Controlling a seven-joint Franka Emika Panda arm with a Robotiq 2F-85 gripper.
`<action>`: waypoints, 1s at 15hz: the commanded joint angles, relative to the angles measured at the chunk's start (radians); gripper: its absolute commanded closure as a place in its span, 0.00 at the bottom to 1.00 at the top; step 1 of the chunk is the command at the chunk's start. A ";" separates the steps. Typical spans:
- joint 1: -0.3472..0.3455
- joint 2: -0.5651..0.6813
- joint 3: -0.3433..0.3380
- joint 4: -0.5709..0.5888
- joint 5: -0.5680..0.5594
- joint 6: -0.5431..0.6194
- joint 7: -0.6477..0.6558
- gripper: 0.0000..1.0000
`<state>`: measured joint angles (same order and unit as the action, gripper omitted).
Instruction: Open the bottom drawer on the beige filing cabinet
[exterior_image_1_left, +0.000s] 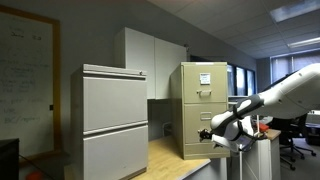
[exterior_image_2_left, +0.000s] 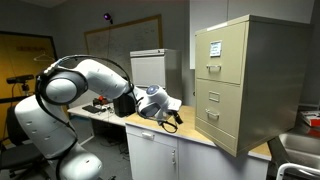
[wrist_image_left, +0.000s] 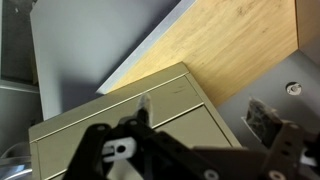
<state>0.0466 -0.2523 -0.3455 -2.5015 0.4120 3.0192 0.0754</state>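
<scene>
Indoors, filing cabinet (exterior_image_2_left: 240, 85) on wooden countertop (wrist_image_left: 240, 50)

No readable text anywhere. The whiteboard (exterior_image_1_left: 25, 70) carries faint handwriting, too washed out to make out a single word. The label holder (exterior_image_2_left: 214, 47) on the top drawer of the beige filing cabinet (exterior_image_2_left: 250, 85) holds a white card with writing on it, too small in both exterior views to read. In the wrist view, nothing legible on the cabinet either.
</scene>
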 joint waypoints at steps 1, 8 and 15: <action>0.000 0.000 0.000 0.000 0.000 0.000 0.000 0.00; 0.102 0.033 -0.028 0.079 0.112 0.034 0.002 0.00; 0.133 0.046 -0.193 0.196 0.208 0.013 -0.062 0.00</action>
<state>0.1402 -0.2252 -0.4576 -2.3696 0.5503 3.0558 0.0687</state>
